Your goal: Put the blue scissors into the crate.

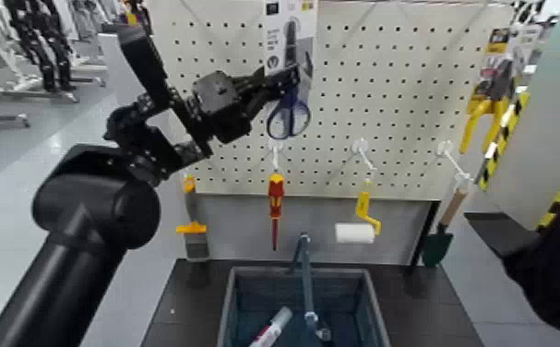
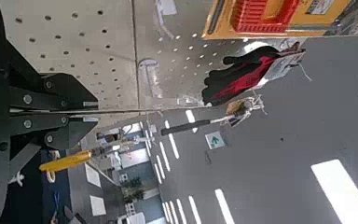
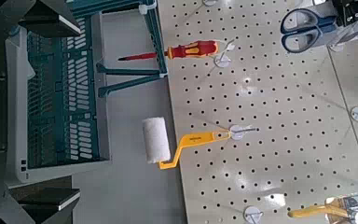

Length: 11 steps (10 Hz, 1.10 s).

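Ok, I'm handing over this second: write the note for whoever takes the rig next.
Left gripper: raised at the pegboard, fingers holding the blue scissors card.
Right gripper: off to the right, away from the work.
Scissors are off their hook, in the left gripper, above the red-and-yellow screwdriver.
Crate sits below on the table, handle up, a marker-like item already inside.
Done: reach, grasp, unhook.
Left: lower the card into the crate.

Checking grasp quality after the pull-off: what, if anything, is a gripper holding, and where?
The left gripper is holding the blue scissors card, in front of the pegboard.
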Tool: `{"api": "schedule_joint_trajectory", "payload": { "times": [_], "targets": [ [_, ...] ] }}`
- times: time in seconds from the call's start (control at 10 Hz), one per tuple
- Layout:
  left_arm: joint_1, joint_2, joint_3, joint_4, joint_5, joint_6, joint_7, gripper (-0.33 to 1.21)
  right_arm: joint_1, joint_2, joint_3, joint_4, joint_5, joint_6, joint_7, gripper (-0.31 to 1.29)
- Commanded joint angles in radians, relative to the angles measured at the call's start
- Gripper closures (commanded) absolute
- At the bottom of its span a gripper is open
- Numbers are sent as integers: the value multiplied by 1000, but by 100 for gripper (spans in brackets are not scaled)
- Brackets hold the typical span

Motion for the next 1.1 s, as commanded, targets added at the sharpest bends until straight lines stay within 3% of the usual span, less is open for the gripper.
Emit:
{"api": "schedule_joint_trajectory", "payload": {
  "times": [0.1, 0.6, 1.1],
  "targets": [
    [36, 9, -58, 6, 91, 46, -3, 117, 0, 0, 1, -1, 0, 3, 1, 10],
    [194, 26, -43, -12, 145, 116, 29, 117, 3, 0, 0, -4, 1, 6, -1, 10],
    [329, 29, 49, -65, 128, 198, 43, 117, 3, 0, 0, -4, 1, 9, -1, 10]
  ]
}}
